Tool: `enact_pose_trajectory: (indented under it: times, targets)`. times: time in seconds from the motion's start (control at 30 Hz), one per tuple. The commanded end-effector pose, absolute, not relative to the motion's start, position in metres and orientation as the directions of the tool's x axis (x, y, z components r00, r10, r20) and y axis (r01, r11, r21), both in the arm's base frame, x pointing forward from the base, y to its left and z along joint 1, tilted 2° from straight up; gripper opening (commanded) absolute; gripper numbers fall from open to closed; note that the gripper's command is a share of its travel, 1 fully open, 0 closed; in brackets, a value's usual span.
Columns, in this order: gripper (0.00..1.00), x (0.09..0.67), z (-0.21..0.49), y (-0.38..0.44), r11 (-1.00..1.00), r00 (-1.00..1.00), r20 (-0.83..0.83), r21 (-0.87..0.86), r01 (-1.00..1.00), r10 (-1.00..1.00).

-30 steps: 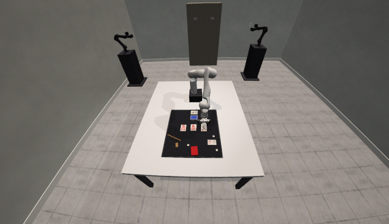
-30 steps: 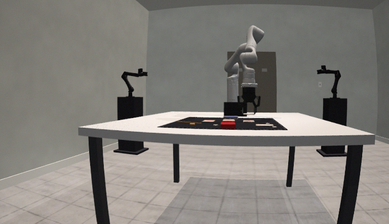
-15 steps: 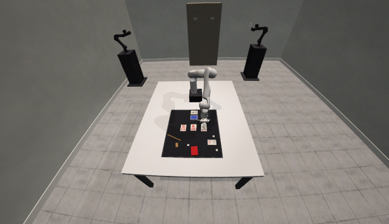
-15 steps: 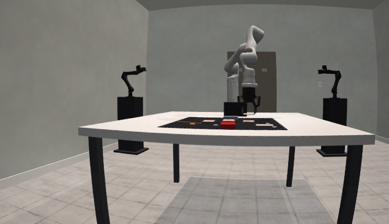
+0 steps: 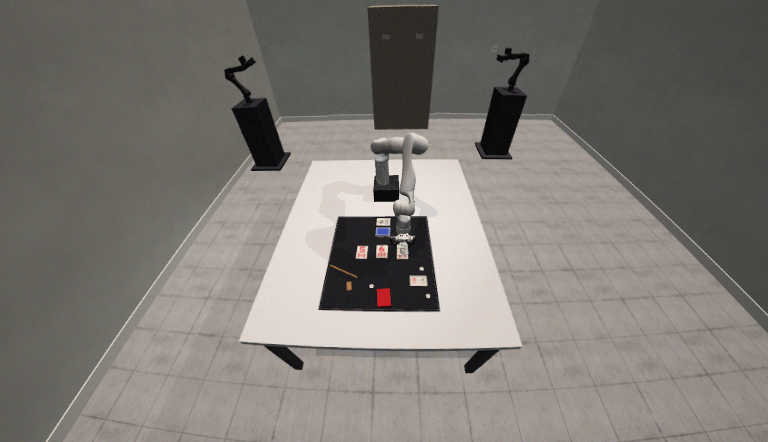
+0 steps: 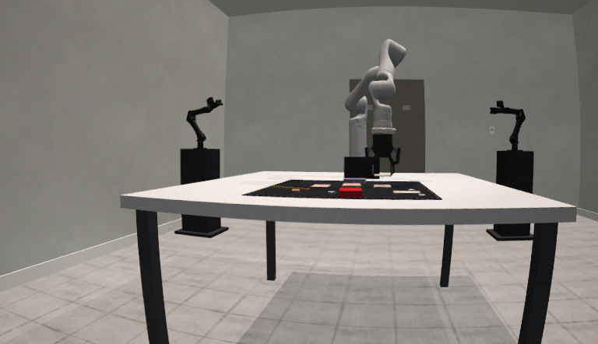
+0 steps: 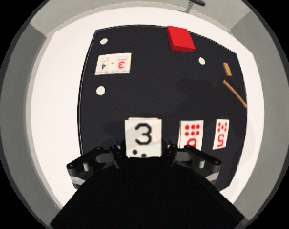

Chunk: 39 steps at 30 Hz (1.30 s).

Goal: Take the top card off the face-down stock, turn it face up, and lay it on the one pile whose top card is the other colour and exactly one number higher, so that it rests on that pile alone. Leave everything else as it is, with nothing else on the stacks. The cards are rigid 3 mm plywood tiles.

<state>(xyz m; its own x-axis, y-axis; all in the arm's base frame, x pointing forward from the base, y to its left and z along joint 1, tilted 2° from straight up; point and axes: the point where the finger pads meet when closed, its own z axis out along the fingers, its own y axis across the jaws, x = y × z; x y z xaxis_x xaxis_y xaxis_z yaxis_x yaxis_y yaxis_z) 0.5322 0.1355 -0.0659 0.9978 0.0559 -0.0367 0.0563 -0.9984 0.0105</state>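
From the top, we see the blue stock (image 5: 382, 232), hidden in the wrist view. The exterior shows our pincer (image 5: 402, 242) (image 6: 382, 174) (image 7: 143, 144) gripping the card (image 5: 402, 249) (image 6: 382, 174) (image 7: 143, 135) above the bench (image 5: 294, 301) (image 6: 348, 215) (image 7: 53, 105). The wrist reads its black 3.

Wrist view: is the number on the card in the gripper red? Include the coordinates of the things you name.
No, the card (image 6: 382, 174) (image 7: 143, 135) in the gripper (image 6: 382, 174) (image 7: 143, 144) shows a black 3.

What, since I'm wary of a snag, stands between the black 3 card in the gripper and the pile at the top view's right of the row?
Nothing visible. The black 3 card hangs in the gripper above the pile; the exterior view shows a gap between them.
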Motion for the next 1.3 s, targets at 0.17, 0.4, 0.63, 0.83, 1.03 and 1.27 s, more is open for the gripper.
enact_pose_trajectory:
  times: [0.17,0.4,0.63,0.83,1.03,1.27]
  targets:
    - [0.72,0.533,-0.069,0.136,-0.998,0.998,-0.035,0.010,0.056,0.056]
    - [0.72,0.533,-0.076,0.136,-0.998,0.998,-0.035,0.010,0.056,0.056]
    - [0.72,0.533,-0.089,0.136,-0.998,0.998,-0.035,0.010,0.056,0.056]
    - [0.72,0.532,-0.095,0.136,-0.998,0.998,-0.035,0.010,0.056,0.056]
    - [0.72,0.532,-0.097,0.136,-0.998,0.998,-0.035,0.010,0.056,0.056]
    - [0.72,0.532,-0.097,0.136,-0.998,0.998,-0.035,0.010,0.056,0.056]
